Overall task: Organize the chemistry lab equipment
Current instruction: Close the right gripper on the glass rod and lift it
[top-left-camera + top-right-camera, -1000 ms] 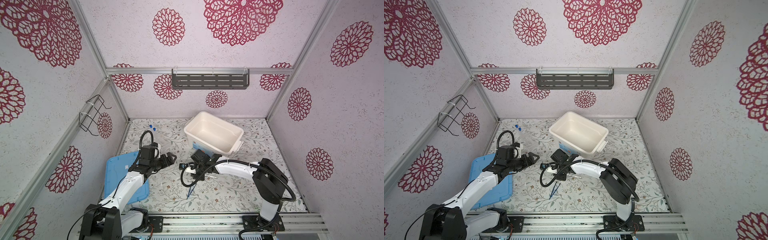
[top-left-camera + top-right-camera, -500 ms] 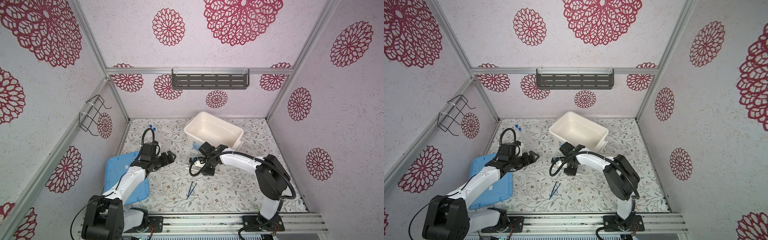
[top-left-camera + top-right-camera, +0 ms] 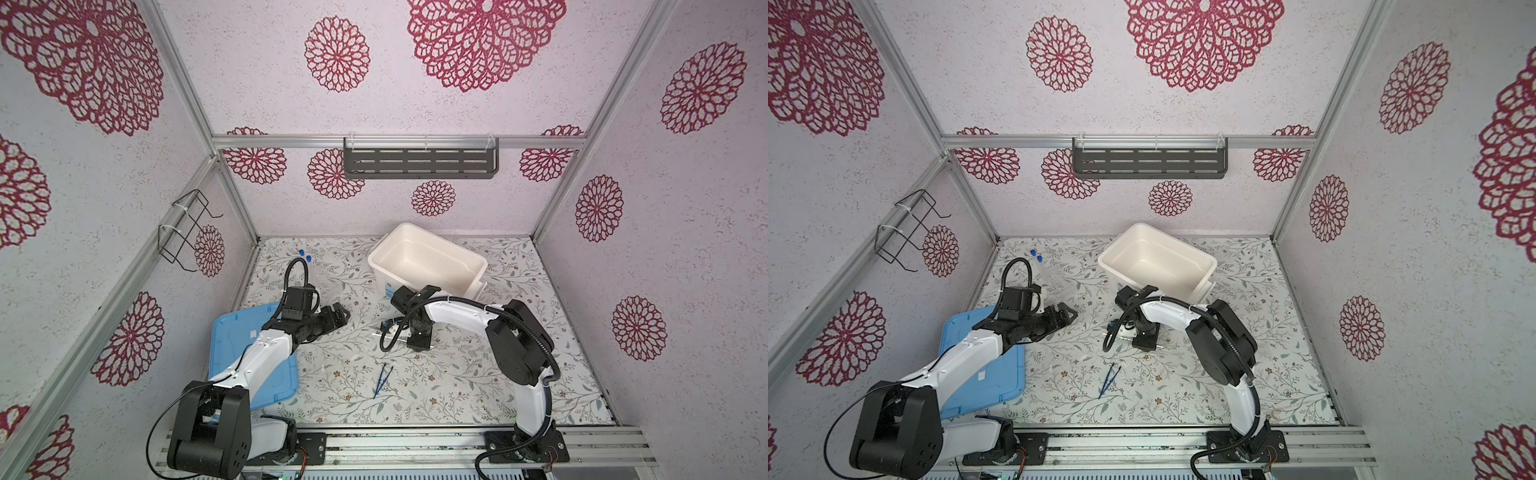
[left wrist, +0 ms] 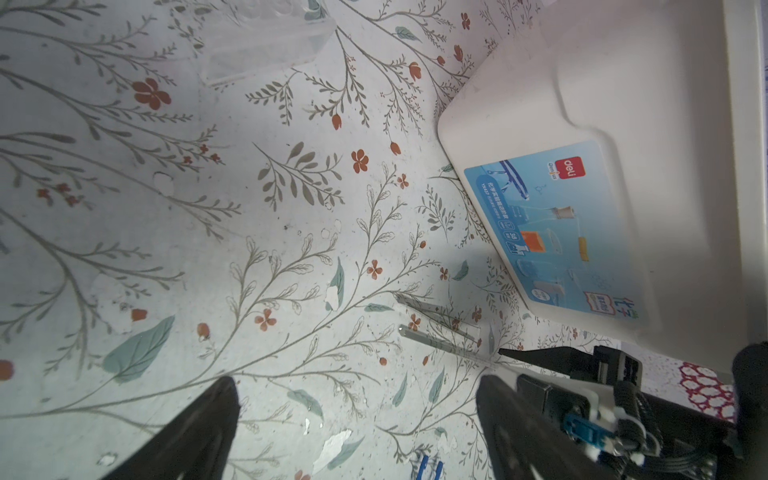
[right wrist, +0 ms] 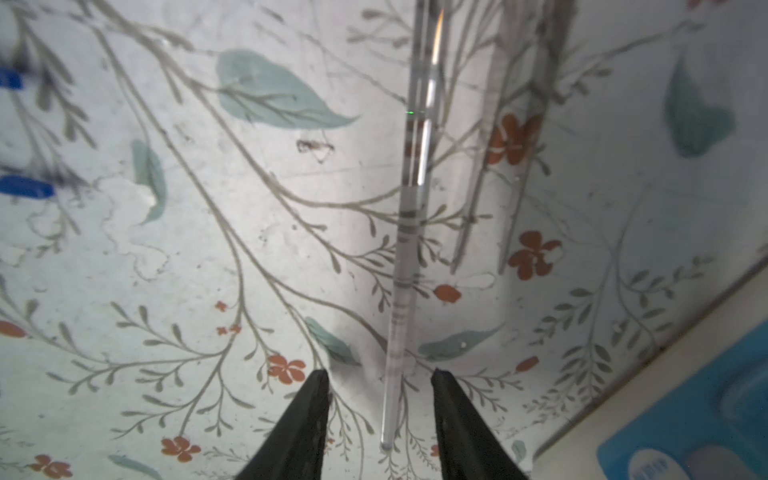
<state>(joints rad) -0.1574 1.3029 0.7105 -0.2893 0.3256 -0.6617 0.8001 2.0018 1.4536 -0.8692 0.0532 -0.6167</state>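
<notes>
A thin clear rod [image 5: 405, 249] lies flat on the flowered table, and its near end sits between the fingertips of my right gripper [image 5: 380, 376]. That gripper is open and touches nothing. In a top view it [image 3: 417, 338] hangs just in front of the white tub. My left gripper [image 3: 338, 316] hovers open and empty left of the middle; in its wrist view [image 4: 355, 380] bare table shows between the fingers. Dark blue tweezers [image 3: 381, 380] lie nearer the front. Two blue-capped tubes [image 3: 304, 255] rest at the back left. A small clear vessel [image 4: 266, 45] is beside them.
The big white tub [image 3: 444, 243] stands at the back middle with a blue label on its near wall [image 4: 552, 232]. A flat light-blue lid [image 3: 232, 345] lies front left under the left arm. The enclosure's walls close in on both sides.
My right gripper has moved right, closer to the tub, and turned over the rod, and its jaws have spread wider. The left arm has barely shifted.
</notes>
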